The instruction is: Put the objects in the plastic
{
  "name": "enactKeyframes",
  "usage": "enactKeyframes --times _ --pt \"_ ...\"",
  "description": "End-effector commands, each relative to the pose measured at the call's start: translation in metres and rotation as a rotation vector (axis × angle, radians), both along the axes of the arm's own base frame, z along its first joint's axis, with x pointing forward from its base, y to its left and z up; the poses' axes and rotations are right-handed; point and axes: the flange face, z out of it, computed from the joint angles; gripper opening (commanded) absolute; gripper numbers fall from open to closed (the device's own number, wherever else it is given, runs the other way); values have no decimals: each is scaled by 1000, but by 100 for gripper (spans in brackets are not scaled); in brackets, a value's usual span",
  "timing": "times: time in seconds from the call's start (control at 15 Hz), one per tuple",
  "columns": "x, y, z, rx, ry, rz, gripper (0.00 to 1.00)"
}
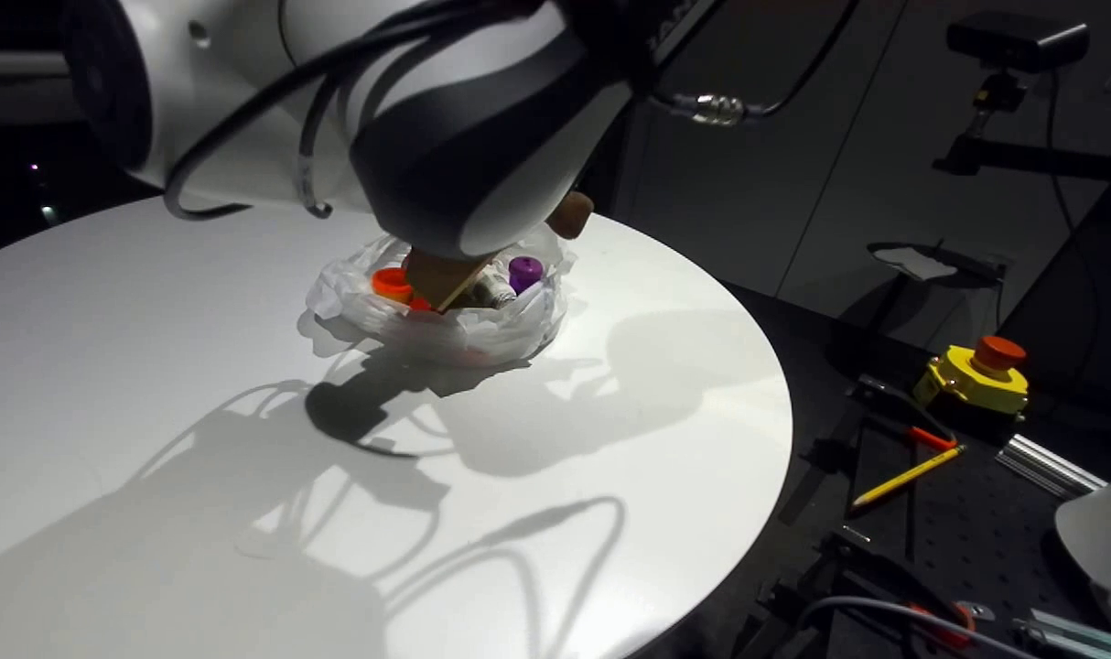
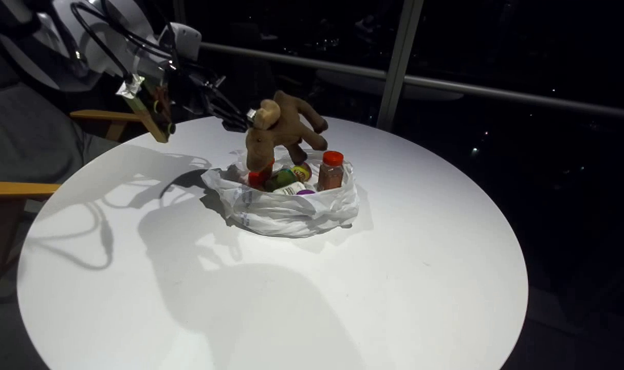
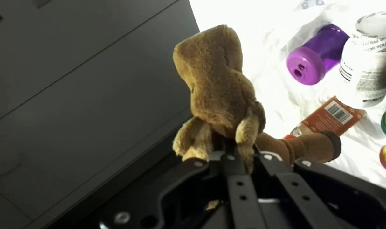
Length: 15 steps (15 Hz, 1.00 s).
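The brown plush animal (image 2: 286, 126) hangs tilted above the plastic (image 2: 291, 213), a wrinkled whitish bag lying open on the table. My gripper (image 2: 244, 122) is shut on the plush by its antler area; the fingertips are partly covered by it in the wrist view. Inside the bag, a red-lidded jar (image 2: 331, 172) stands upright beside a yellow-lidded tub (image 2: 301, 171), a green can (image 2: 282, 179) and a red-orange tub (image 2: 259, 177). From the wrist, a purple tub (image 3: 320, 54) and a white labelled container (image 3: 368, 70) also lie in the bag.
The bag rests on a round white table (image 2: 394, 288). A wooden stick (image 2: 150, 115) with foil tape hangs near the arm. An armchair (image 2: 24, 190) stands against one side of the table. Off the table are a yellow-and-red stop button (image 1: 976, 375) and a pencil (image 1: 908, 476).
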Motion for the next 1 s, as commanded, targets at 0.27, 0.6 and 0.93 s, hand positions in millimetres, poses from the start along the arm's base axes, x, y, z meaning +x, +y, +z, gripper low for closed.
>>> enactKeyframes --times 0.27,0.6,0.93 --pt "15 40 41 191 -33 -42 62" --pt "-15 70 152 427 -95 -44 99" --pt "-76 103 257 642 -55 100 100"
